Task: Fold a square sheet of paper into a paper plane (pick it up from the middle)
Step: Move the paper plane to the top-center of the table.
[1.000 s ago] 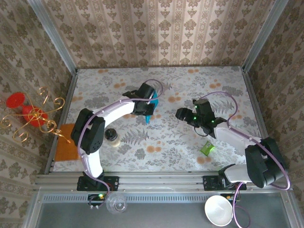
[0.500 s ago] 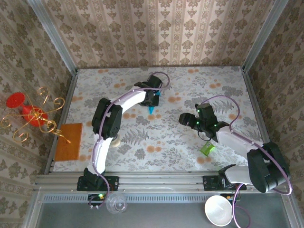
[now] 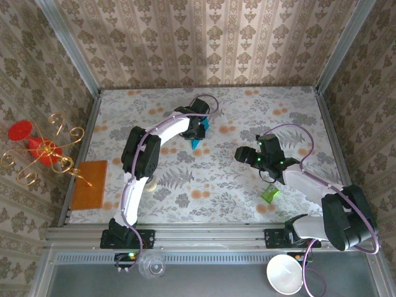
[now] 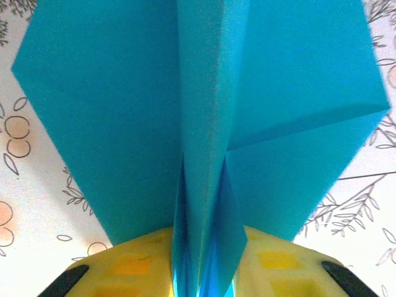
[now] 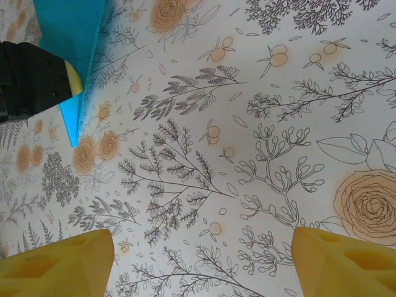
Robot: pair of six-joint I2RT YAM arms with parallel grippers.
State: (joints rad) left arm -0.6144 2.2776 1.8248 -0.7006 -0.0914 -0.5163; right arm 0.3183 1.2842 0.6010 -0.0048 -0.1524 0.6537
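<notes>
**Hidden or cut off**
- Teal-blue folded paper plane (image 4: 124, 111): in the left wrist view it spreads across the frame, and its upper end and the lower end of its centre ridge run past the frame edges. From the top camera the left arm covers most of it. Only a teal point and a sliver show, just above the centre of the frame.
- Small pale jar (image 3: 150, 184): mostly covered by the left arm at lower left of the top view, so it is hard to make out.

**Fingers**
- Left gripper (image 4: 207, 247): its yellow fingers (image 4: 133, 266) stand narrowly apart with the plane's ridge between them. The paper touches both inner faces, but I cannot tell whether it is pinched or merely resting there.
- Right gripper (image 5: 201, 263): its yellow fingertips (image 5: 59, 263) sit at the two lower corners of the right wrist view. They are spread wide, holding and touching nothing, above the floral-patterned tabletop (image 3: 216, 185).

**Location**
- The paper plane is at the left gripper, well apart from the right gripper.
- Green crumpled wrapper (image 3: 270, 193): lies at lower right.
- Orange flat mat (image 3: 88, 184): lies at the left edge.

**Change**
- A second ago the left arm was bent lower in the frame, covered a corner of the mat and left the jar exposed.
- It now reaches higher, with the plane in almost the same spot.
- The right gripper has barely shifted.
</notes>
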